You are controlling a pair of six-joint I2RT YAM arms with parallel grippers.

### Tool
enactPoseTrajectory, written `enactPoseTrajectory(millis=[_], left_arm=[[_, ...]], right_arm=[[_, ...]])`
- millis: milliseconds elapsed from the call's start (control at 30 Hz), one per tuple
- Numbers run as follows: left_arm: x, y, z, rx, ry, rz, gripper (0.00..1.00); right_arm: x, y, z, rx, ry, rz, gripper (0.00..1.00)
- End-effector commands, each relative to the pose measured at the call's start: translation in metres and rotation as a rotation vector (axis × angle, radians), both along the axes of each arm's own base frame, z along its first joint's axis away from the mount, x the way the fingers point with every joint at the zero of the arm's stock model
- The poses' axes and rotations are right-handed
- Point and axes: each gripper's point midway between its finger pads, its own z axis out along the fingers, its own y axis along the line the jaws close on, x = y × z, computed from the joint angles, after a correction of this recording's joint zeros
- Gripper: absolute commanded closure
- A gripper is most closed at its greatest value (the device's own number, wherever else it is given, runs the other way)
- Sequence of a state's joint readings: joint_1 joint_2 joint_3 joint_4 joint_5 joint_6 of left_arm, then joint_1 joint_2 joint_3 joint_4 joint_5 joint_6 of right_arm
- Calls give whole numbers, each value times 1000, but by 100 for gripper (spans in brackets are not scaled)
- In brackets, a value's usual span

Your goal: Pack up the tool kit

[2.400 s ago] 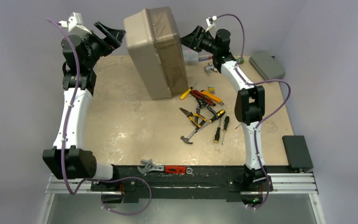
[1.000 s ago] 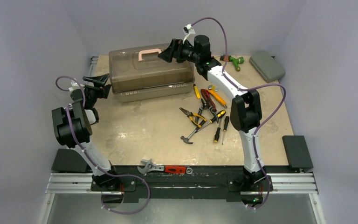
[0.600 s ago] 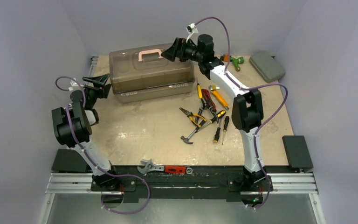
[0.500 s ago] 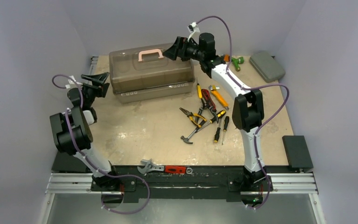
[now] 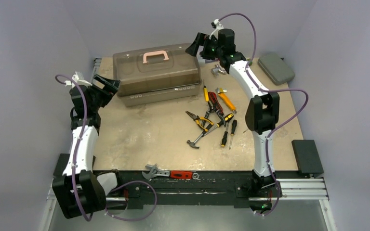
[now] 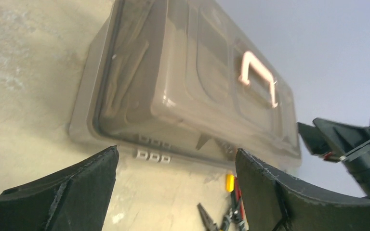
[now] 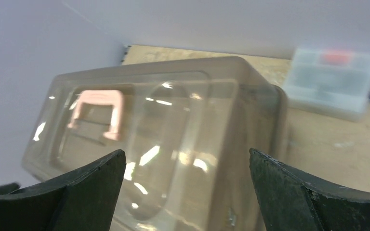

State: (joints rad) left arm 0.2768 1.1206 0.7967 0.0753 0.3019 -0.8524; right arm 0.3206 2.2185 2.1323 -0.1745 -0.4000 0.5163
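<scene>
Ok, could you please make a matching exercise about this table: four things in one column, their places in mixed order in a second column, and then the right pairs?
Things
1. toolbox
2. hammer
3. grey case
4. wrench

Places
A. at the far right corner of the table
B. on the black rail at the near edge
C. at the far left of the table, with the pink handle on top
D. at the near end of the pile of hand tools

Pairs: 1-C, 2-D, 3-A, 4-B
</scene>
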Motion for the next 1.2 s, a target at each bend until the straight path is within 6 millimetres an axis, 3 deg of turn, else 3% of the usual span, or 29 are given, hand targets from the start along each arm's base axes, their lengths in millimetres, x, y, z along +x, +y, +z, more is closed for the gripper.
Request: enactPoseTrajectory(millis=[0,167,433,633,733,800,900,1167], left_arm=[[-27,-5,-30,104,147,34,12],[-40,-6,-39,108,142,55,12],[-58,-7,-48,113,122,71,12],[-75,4,-50,185,141,123,11],[-80,3,-53,184,130,126,11],[-84,2,-59,185,137,123,11],[-89,-2,-65,177,131,113,11],[-104,-28,-80,127,96,-6,9]], right_arm=[[-6,-23,2,-85,25,-105,1],[-27,-11,-23,-71,81,-45,1],[-90,50,-38,-104,106,123,3],[-173,80,-48,-95,131,189,4],[-222,100,-52,-76,128,263,4],[-244,109,-54,-105,118,307,3],[-244,106,-53,-163,90,319,3],[-203,64,-21,-160,12,241,3]])
